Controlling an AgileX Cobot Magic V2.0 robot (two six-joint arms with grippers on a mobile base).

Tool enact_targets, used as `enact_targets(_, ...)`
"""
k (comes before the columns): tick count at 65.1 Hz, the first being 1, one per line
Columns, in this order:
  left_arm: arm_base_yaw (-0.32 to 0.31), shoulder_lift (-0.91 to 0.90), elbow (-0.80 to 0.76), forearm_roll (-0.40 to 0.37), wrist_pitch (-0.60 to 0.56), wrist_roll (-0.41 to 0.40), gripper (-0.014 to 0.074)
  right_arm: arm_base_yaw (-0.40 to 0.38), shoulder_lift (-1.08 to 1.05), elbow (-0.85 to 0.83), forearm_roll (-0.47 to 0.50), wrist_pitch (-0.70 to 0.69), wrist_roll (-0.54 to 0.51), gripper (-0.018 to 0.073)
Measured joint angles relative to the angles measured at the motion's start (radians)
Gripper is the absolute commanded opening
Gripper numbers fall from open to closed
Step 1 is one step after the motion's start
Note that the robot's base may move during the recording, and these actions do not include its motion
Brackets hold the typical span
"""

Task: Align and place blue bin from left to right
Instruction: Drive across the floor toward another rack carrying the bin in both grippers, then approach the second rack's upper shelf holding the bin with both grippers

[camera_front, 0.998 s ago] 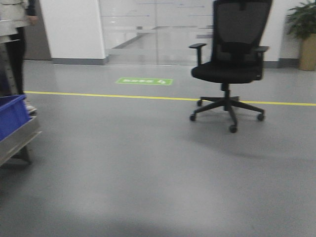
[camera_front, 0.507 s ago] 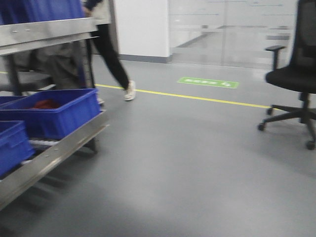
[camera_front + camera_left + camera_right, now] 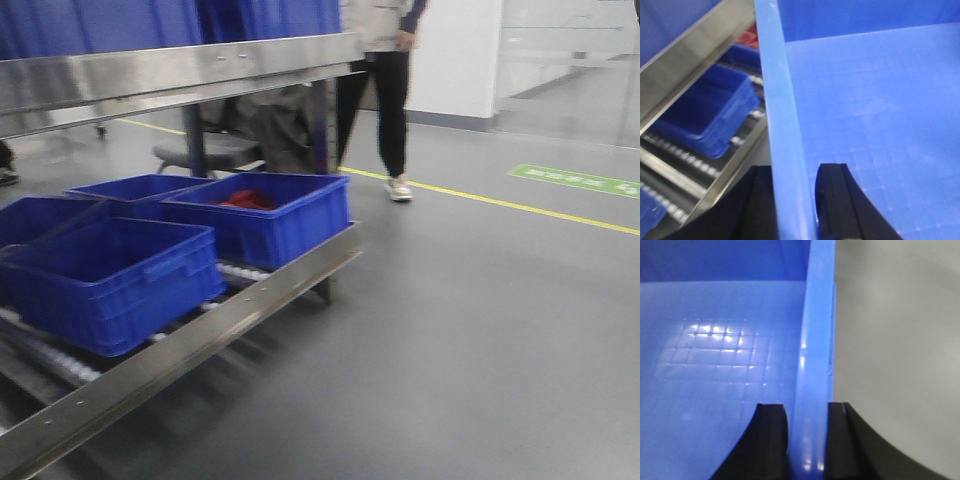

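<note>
Left wrist-mounted view, bottom centre: my left pincer (image 3: pixel 794 200) is clamped on a wall of the blue bin (image 3: pixel 880 120). My right pincer (image 3: pixel 807 440) likewise grips a wall, bottom centre of its frame.

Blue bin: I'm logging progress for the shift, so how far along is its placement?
Done: the grasp; left gripper and right gripper have jaws shut on the blue bin's opposite rims. In hand: the bin is carried near the roller rack. Left: setting it down aligned with the bins there.
</note>
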Motion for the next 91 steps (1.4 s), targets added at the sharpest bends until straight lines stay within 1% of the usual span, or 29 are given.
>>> enact_targets(91, 0.0, 0.0, 0.0, 0.0, 0.002, 0.0, -0.0008, 0.0, 0.0, 0.0, 0.002, 0.0, 0.0, -0.008)
